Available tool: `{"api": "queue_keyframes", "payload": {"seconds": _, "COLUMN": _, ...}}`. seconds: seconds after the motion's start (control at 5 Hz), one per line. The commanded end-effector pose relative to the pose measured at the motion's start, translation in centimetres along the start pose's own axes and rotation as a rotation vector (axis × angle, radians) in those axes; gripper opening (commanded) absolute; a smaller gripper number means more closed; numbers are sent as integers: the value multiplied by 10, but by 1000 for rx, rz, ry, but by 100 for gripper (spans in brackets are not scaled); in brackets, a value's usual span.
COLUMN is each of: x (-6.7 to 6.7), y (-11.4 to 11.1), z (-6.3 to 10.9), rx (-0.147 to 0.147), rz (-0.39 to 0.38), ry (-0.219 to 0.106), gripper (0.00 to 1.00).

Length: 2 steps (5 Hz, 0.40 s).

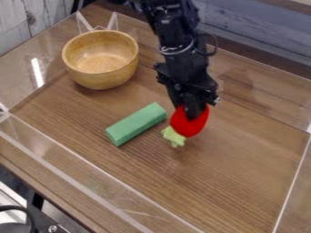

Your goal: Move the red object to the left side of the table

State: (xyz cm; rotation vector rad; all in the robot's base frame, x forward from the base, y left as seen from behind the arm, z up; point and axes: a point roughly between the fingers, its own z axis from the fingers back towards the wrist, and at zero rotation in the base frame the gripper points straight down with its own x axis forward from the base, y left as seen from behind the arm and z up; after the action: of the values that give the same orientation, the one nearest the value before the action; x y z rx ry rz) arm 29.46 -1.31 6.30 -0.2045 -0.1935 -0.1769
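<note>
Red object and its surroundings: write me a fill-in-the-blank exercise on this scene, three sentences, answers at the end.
1. The gripper is shut on the ____ object.
2. The flat block lying beside the red object is ____ in colour.
3. The round wooden ____ stands near the table's far left corner.

Missing words: red; green; bowl
</note>
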Motion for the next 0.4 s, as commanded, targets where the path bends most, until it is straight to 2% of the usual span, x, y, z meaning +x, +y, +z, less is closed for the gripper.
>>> {"api": "queue_keyframes", "payload": {"seconds": 0.0, "x": 4, "y": 3, "z": 25, "rx": 11, "rz": -13, "ry": -63, "gripper": 0}}
{"api": "queue_keyframes", "payload": {"seconds": 0.2, "x": -4, "y": 19, "z": 35, "rx": 24, "rz": 5, "ry": -72, "gripper": 0}}
